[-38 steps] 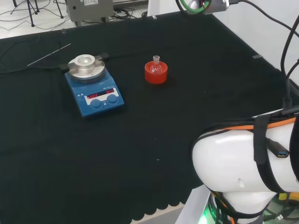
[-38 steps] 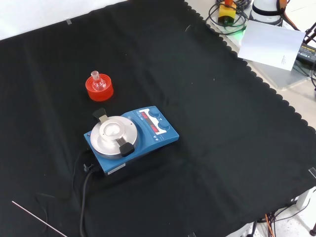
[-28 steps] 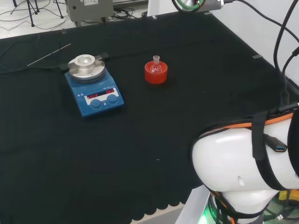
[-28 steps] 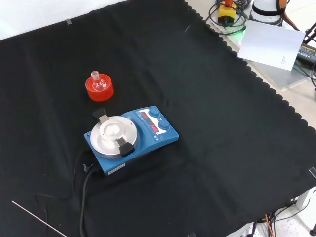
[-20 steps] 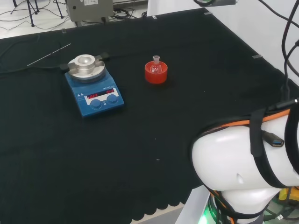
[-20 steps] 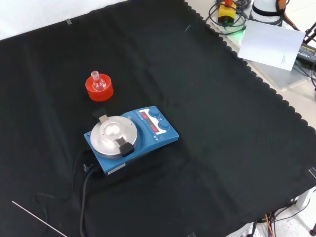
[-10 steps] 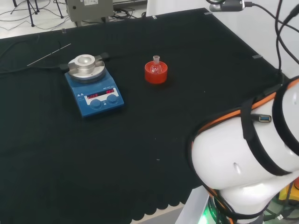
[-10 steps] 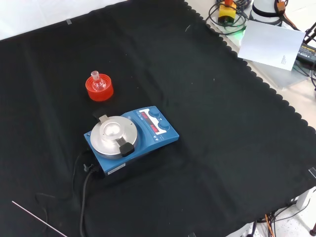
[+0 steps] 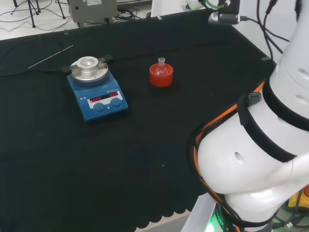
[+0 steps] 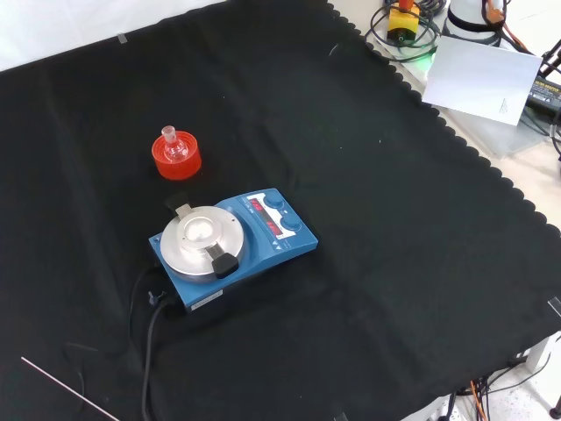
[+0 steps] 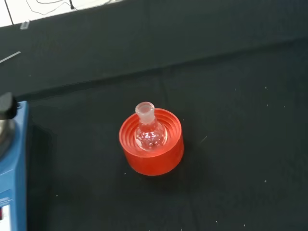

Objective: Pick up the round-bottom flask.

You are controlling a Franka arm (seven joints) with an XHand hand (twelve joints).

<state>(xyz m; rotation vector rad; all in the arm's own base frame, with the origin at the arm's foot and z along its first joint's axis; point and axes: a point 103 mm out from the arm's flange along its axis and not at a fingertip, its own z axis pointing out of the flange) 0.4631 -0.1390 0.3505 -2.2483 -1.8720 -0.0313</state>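
Note:
A small clear round-bottom flask point(image 9: 161, 67) stands upright, neck up, in a red ribbed ring stand point(image 9: 161, 78) near the middle of the black cloth. In the front view the flask point(image 10: 173, 146) and its stand point(image 10: 179, 162) sit left of centre, just beyond the blue stirrer. The wrist view looks down on the flask point(image 11: 150, 134) in the stand point(image 11: 155, 162) from some distance, with nothing touching it. In the head view the arm's wrist end point(image 9: 223, 13) hangs high at the top right, well above and to the right of the flask.
A blue hotplate stirrer point(image 9: 98, 92) with a round silver top stands left of the flask in the head view, nearer in the front view point(image 10: 232, 241). A thin rod point(image 9: 50, 56) lies on the far cloth in the head view. The arm's white links point(image 9: 256, 145) stand at the head view's right.
The arm's white links have swung and now fill more of the right of the head view, and its wrist end has come into view at the top. Flask, stand and stirrer have not moved.

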